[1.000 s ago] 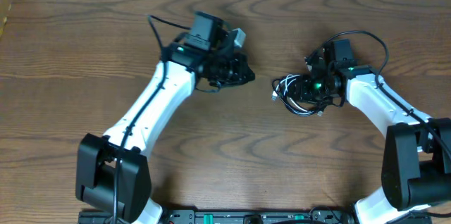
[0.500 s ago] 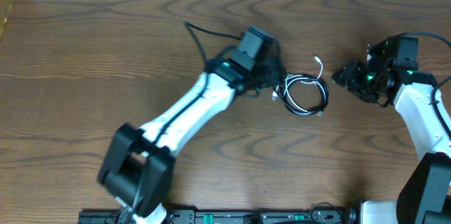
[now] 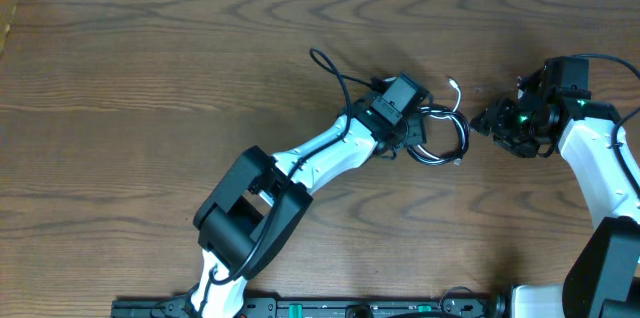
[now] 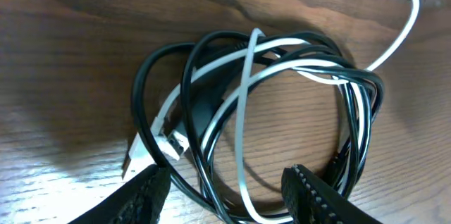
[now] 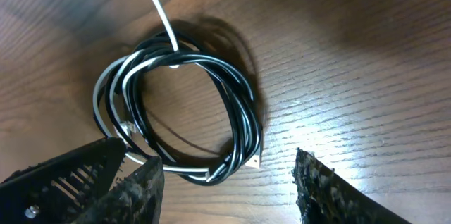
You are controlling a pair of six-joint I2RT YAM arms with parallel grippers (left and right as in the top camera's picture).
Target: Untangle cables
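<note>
**Two cords, one coil, both grippers spread wide**

Seen from my console, the black cable [image 4: 144, 90] and the white cable [image 4: 243, 86] lie wound together in one flat coil on the wooden table [image 3: 150, 78]. The black cord makes several rounds. The white one threads through them, crossing the inside of the ring as a pale diagonal strand and running alongside the black loops on the far side. A flat white plug [image 4: 173, 144] sits among black strands at the edge of the ring, just ahead of the finger on the left of the left wrist view. A loose white end [image 3: 453, 86] leaves the coil and trails free across the wood, away from the left arm.

The left gripper [image 4: 225, 182] hangs right over the coil with its fingers far apart, one on either side of the ring's near edge. Black and white strands pass through the gap between them. I cannot tell whether either finger touches the cords.

The right gripper [image 5: 225, 182] is also spread open and empty. It stands just beside the coil rather than over it. From its wrist camera the whole ring lies ahead of the fingers, with a small pale plug [image 5: 255, 160] at the near edge. From overhead, the coil rests between the two grippers, and the left one overlaps it.
</note>
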